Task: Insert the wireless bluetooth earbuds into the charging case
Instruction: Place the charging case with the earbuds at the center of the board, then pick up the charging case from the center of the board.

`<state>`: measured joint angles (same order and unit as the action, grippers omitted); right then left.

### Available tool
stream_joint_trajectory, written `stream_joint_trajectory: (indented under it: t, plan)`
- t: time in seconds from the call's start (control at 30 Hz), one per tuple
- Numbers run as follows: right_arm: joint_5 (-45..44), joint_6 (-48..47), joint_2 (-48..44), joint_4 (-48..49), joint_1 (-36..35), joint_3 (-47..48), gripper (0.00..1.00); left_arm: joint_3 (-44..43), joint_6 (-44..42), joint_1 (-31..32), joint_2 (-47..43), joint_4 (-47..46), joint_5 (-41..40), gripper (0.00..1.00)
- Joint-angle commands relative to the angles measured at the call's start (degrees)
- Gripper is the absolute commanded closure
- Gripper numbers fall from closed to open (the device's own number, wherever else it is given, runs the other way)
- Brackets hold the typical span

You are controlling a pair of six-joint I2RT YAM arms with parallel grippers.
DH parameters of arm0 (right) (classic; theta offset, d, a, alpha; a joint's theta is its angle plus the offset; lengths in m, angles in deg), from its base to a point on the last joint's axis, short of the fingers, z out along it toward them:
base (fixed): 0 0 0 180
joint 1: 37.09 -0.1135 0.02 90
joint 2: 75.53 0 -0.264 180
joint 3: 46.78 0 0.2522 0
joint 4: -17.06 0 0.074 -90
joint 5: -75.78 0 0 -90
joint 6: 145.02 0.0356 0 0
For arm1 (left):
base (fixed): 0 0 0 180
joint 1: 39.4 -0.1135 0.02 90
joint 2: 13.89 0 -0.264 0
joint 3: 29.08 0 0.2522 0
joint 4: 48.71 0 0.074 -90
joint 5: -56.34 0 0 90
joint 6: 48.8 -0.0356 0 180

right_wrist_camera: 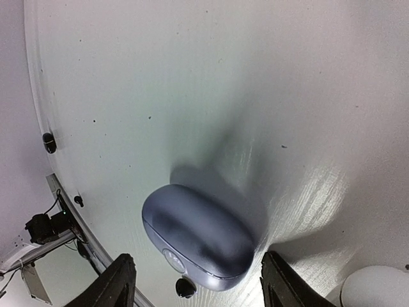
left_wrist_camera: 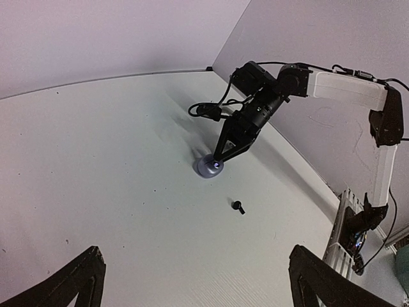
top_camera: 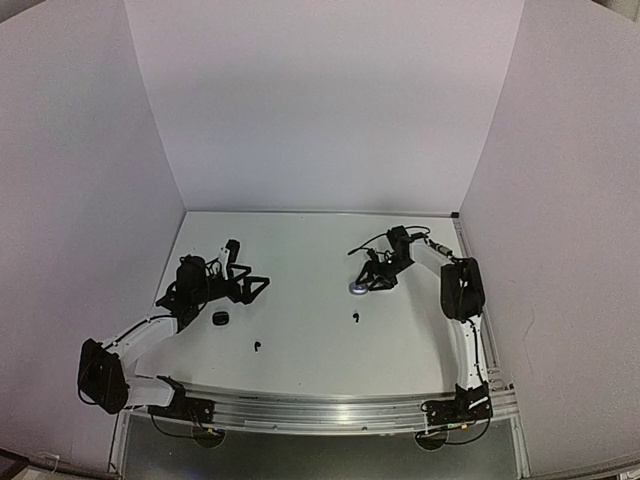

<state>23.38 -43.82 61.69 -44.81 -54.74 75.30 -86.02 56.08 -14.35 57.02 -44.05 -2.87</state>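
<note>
My right end effector point(left_wrist_camera: 220, 158) is open: its two fingers stand on either side of the grey charging case point(right_wrist_camera: 198, 233) and do not touch it. My left end effector point(left_wrist_camera: 195, 249) is wide open too and holds nothing.

I judge the task to be near its beginning. The grey charging case lies shut on the surface point(top_camera: 300, 250), so I cannot tell if buds are inside. One black earbud point(top_camera: 354, 317) lies loose at six o'clock from it. A second black earbud point(top_camera: 258, 345) lies at four o'clock from a black case point(top_camera: 220, 318).

The grey charging case is a smooth, rounded pebble with a soft sheen and a seam around it. The buds are tiny and bean-like. The surface is white and finely ribbed.
</note>
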Motion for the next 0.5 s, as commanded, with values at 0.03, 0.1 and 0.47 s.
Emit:
stream_joint_trajectory:
  t: [0.03,0.1,0.47]
  plan:
    - [-3.2,2.3,-5.4,-1.2,-0.6,0.7,0.34,-3.1,-0.3,-0.3,0.1,-1.8,0.6,0.01]
    - [-4.8,3.3,-7.6,-1.3,-0.8,-0.3,0.33,-3.4,-0.8,-0.5,0.2,-0.3,-0.3,0.01]
    - [-18.3,6.5,-23.5,-1.5,-7.7,-4.7,0.21,-20.3,-29.6,-3.9,8.0,54.3,-9.9,0.02]
